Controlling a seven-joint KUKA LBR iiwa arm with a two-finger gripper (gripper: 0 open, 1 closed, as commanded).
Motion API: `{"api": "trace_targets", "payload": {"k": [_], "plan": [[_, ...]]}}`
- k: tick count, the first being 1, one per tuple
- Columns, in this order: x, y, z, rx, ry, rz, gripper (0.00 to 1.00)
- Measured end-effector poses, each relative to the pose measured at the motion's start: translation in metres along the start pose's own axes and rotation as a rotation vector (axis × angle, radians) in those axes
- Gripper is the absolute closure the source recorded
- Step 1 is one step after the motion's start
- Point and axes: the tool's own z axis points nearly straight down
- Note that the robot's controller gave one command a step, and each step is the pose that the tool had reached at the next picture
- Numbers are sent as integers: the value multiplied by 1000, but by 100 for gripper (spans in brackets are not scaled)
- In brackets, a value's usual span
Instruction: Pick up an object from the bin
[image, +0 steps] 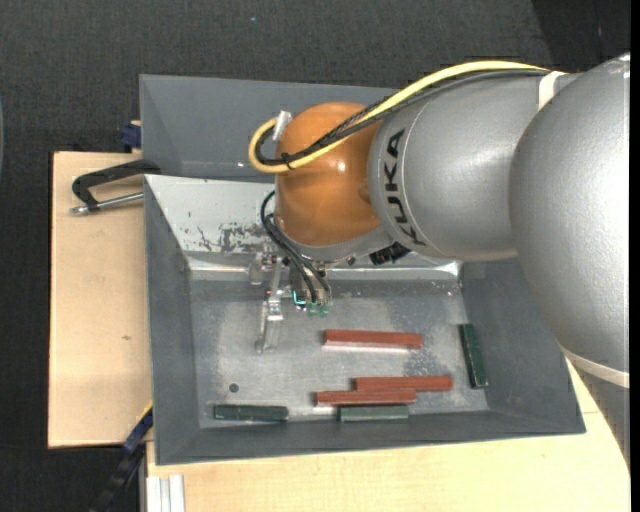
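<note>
My gripper (268, 325) hangs below the orange wrist cover over the left middle of the bin floor. One slim metal finger (270, 318) reaches down toward bare floor; nothing shows between the fingers. A red-brown bar (371, 341) lies flat just to the gripper's right. A dark green bar (250, 411) lies at the front left, well below the gripper.
Two more red-brown bars (402, 383) (364, 397) lie staggered near the front wall, with a dark green bar (374, 413) below them. Another dark green bar (473, 355) stands along the right wall. The big arm covers the bin's back right.
</note>
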Motion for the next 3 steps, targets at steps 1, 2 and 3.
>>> {"api": "trace_targets", "payload": {"k": [1, 2, 3], "plan": [[0, -27, 41, -3, -5, 24, 0], [1, -47, 59, 3, 6, 38, 0], [-17, -74, 21, -1, -3, -7, 0]]}}
